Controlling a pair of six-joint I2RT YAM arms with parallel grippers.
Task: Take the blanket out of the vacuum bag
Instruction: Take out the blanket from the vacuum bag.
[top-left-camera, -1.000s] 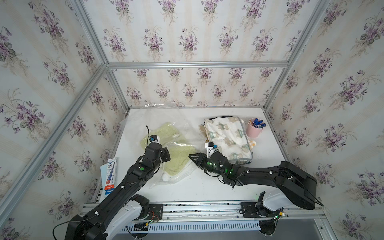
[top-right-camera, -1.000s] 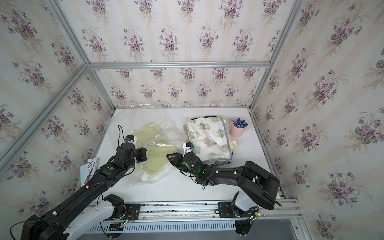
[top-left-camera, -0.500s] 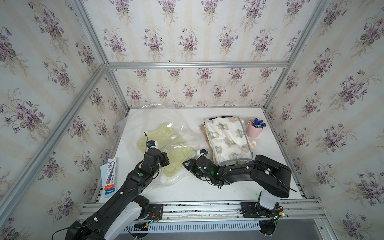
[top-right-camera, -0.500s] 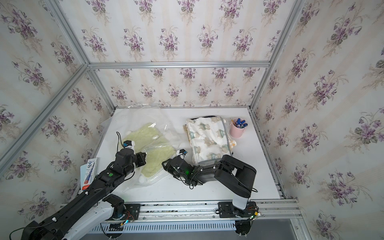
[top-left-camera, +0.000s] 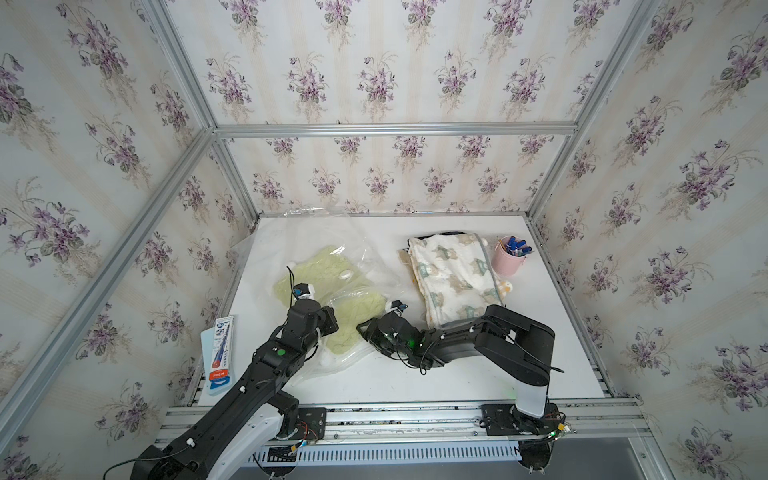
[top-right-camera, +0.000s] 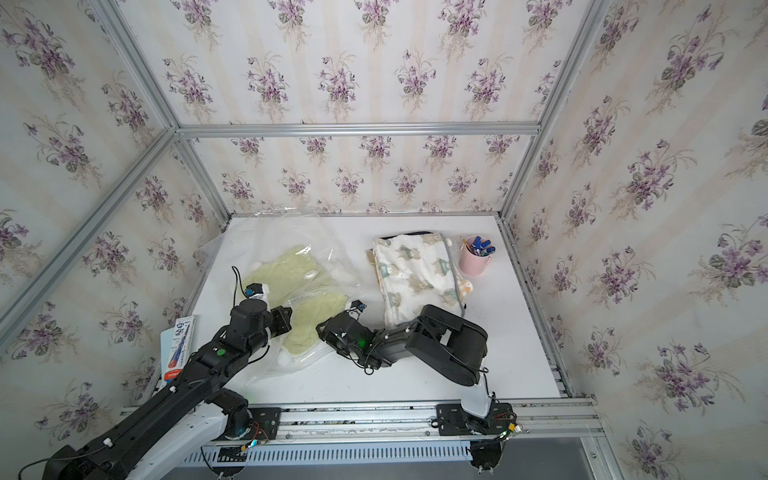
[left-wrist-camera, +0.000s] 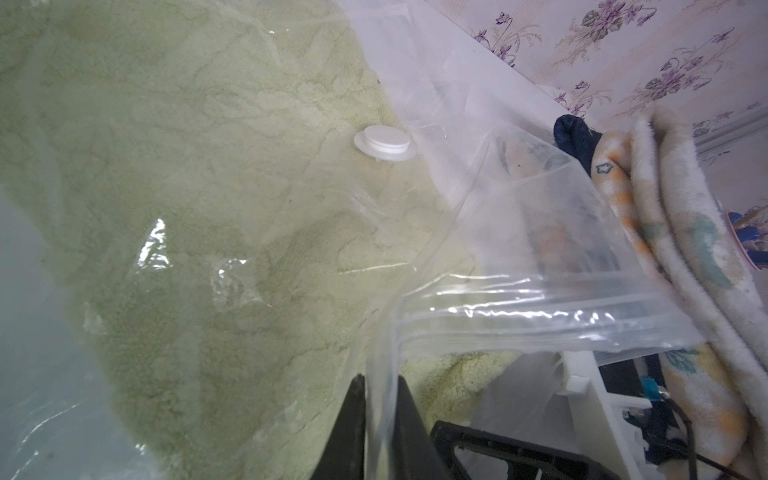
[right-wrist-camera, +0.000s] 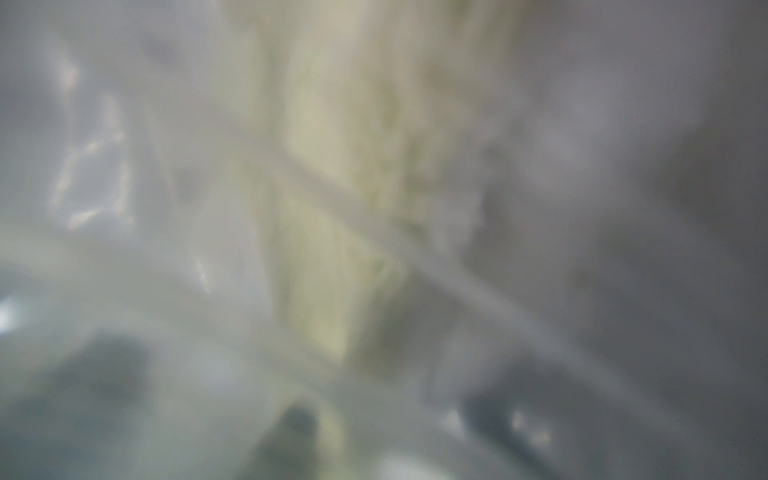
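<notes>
Film of the large transparent crinkly plastic vacuum bag (top-left-camera: 365, 257) (top-right-camera: 332, 249) spreads over the white table (top-left-camera: 457, 374) from about 8 to 11 o'clock in both top views, taking the back wall as 12. The pale green fleece blanket (top-left-camera: 320, 270) (top-right-camera: 291, 270) lies inside the vacuum bag, and the small round white valve cap (top-left-camera: 345, 274) (top-right-camera: 311, 274) sits on the upper face over it. The left gripper (top-left-camera: 328, 322) (top-right-camera: 284, 320) holds up the bag's 7 o'clock part. The right gripper (top-left-camera: 365, 330) (top-right-camera: 326, 330) is at the bag's 5 o'clock edge, against the green fleece. The left claw stands nearly shut, the right about half open. A folded cream blanket printed with animals (top-left-camera: 453, 274) lies at 2 o'clock. A pink cup of blue pens (top-left-camera: 509, 259) stands just beside it, farther right. A flat blue-and-white toothbrush package (top-left-camera: 219, 353) leans off the table's 8 o'clock edge.

The left wrist view shows the left gripper (left-wrist-camera: 380, 399) pinched tight on a fold of the bag's clear film, with one black finger (left-wrist-camera: 349, 424) on either side of it. Beyond lie the blanket (left-wrist-camera: 187, 187) under plastic, the valve cap (left-wrist-camera: 384, 143) and the bag's ridged mouth strip (left-wrist-camera: 519, 307), which gapes beside the cream blanket (left-wrist-camera: 685, 249).

The right wrist view is a blur of grey film and green fleece (right-wrist-camera: 332, 208), so what the right claw holds cannot be told.
</notes>
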